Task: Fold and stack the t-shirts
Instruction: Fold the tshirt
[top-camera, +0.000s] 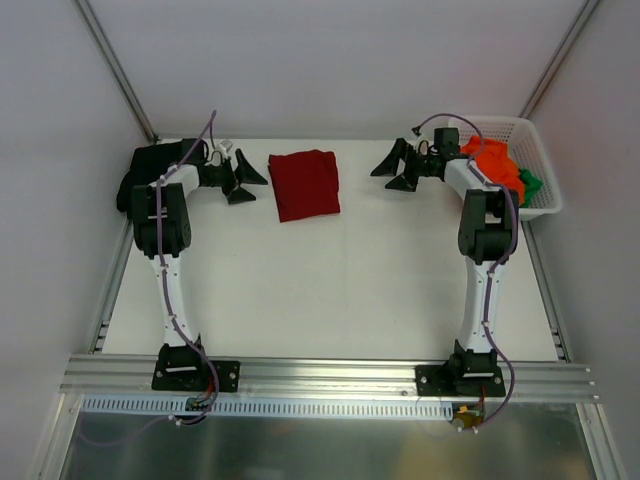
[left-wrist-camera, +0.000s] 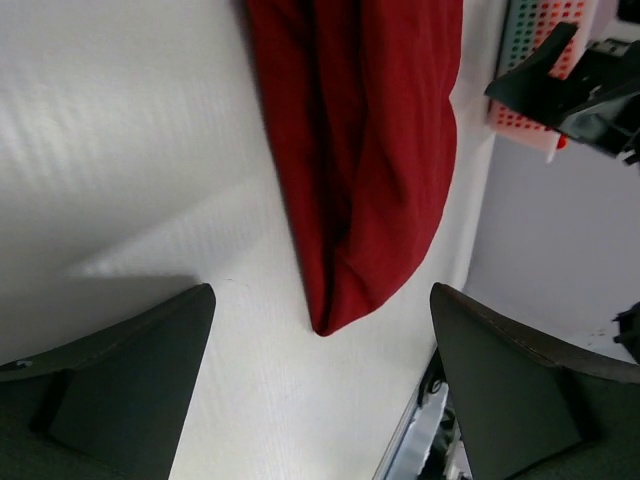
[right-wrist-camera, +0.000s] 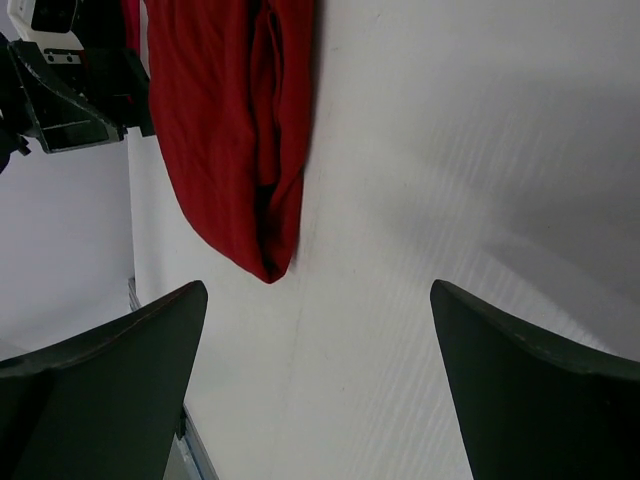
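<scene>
A folded dark red t-shirt (top-camera: 304, 183) lies flat on the white table at the back middle; it also shows in the left wrist view (left-wrist-camera: 365, 140) and in the right wrist view (right-wrist-camera: 232, 130). A black t-shirt (top-camera: 150, 165) lies bunched at the back left behind my left arm. Orange (top-camera: 495, 165) and green (top-camera: 529, 183) shirts sit in the white basket (top-camera: 545, 170) at the back right. My left gripper (top-camera: 246, 180) is open and empty, just left of the dark red shirt. My right gripper (top-camera: 394, 170) is open and empty, to the shirt's right.
The basket's lattice wall shows in the left wrist view (left-wrist-camera: 540, 60). The table's left edge rail (top-camera: 110, 290) and right edge rail (top-camera: 545, 290) run alongside the arms. An aluminium rail (top-camera: 320, 375) crosses the front at the arm bases.
</scene>
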